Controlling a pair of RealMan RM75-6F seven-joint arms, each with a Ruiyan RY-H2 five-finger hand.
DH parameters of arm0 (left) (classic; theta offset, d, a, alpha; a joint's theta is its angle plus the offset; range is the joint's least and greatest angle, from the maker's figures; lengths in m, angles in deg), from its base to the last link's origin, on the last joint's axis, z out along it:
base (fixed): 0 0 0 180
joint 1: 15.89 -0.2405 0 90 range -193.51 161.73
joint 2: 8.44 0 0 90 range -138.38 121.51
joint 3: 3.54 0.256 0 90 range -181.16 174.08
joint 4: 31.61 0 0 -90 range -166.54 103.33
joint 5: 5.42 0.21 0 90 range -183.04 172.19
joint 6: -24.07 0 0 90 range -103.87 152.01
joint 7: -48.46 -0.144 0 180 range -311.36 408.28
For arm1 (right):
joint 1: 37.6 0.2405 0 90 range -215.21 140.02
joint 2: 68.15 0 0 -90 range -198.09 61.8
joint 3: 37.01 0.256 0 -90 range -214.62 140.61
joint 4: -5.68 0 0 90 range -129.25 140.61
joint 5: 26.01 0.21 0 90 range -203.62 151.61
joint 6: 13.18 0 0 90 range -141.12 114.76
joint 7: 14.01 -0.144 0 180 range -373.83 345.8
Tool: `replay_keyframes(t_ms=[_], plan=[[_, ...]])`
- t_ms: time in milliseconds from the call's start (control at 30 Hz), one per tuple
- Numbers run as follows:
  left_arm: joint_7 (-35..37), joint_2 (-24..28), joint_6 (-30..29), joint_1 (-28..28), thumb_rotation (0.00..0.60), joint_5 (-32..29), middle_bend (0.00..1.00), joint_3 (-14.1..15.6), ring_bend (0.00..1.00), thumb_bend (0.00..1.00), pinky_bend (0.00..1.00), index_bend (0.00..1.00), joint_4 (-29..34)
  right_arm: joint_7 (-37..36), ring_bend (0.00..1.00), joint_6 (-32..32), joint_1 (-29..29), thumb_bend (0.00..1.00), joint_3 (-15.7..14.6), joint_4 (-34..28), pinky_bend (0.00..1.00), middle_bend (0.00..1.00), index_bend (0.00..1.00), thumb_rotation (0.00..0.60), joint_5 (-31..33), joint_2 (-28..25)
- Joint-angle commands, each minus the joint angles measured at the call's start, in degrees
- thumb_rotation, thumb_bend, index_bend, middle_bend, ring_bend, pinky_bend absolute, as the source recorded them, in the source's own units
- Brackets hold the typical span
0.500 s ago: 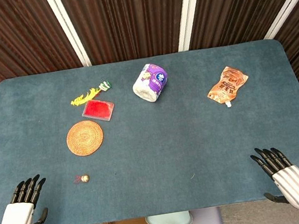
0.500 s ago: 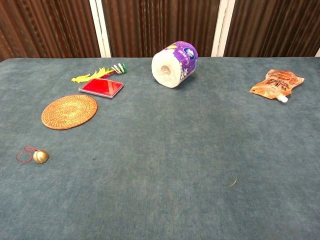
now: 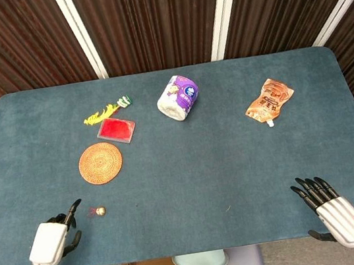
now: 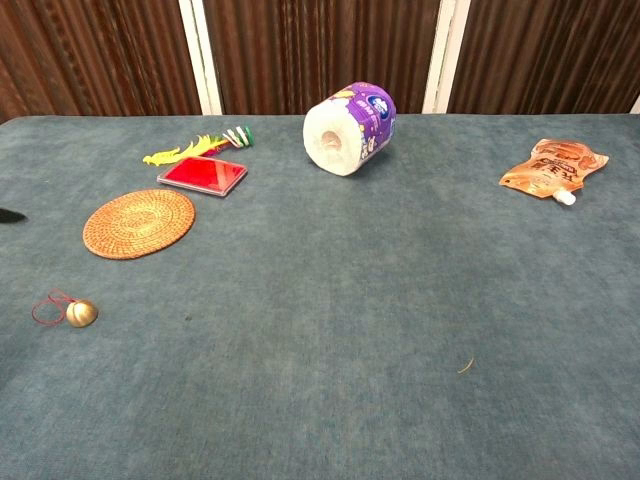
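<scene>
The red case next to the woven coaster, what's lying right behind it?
Behind the red case lies a yellow feathered toy with a green and white end, touching or nearly touching its far edge. Whether anything lies under the case cannot be seen.

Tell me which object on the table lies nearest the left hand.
The small gold bell with the red string, just right of the left hand; the woven coaster lies farther up the table.

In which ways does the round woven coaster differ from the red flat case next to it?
The woven coaster is round, tan and of coiled fibre; the red case is rectangular with a clear edge. The woven coaster looks wider than the red case. The woven coaster lies nearer the left hand and the small gold bell; the red case lies nearer the yellow feather toy. Both lie flat on the table, untouched.
</scene>
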Motion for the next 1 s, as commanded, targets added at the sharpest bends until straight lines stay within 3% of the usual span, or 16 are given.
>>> replay_keyframes(t_ms=[33, 467, 1000], plan=[[-0.64, -5.88, 3.88, 3.08, 0.600, -2.36, 1.00, -2.61, 0.90, 0.41, 1.00, 0.30, -6.85, 0.42, 0.00, 0.60, 0.19, 0.18, -0.03, -0.05, 0.00, 0.00, 0.00, 0.600, 0.21, 0.19], [-0.16, -12.95, 5.33, 4.88, 0.600, -4.08, 1.00, -3.20, 0.95, 0.41, 1.00, 0.48, -14.52, 0.66, 0.00, 0.99, 0.37, 0.18, -0.09, -0.25, 0.00, 0.00, 0.00, 0.600, 0.49, 0.14], [0.02, -15.58, 4.83, 6.25, 0.600, -4.88, 1.00, -3.47, 0.96, 0.41, 1.00, 0.52, -17.56, -0.40, 0.00, 0.07, 0.21, 0.18, -0.20, -0.12, 0.00, 0.00, 0.00, 0.600, 0.21, -0.34]])
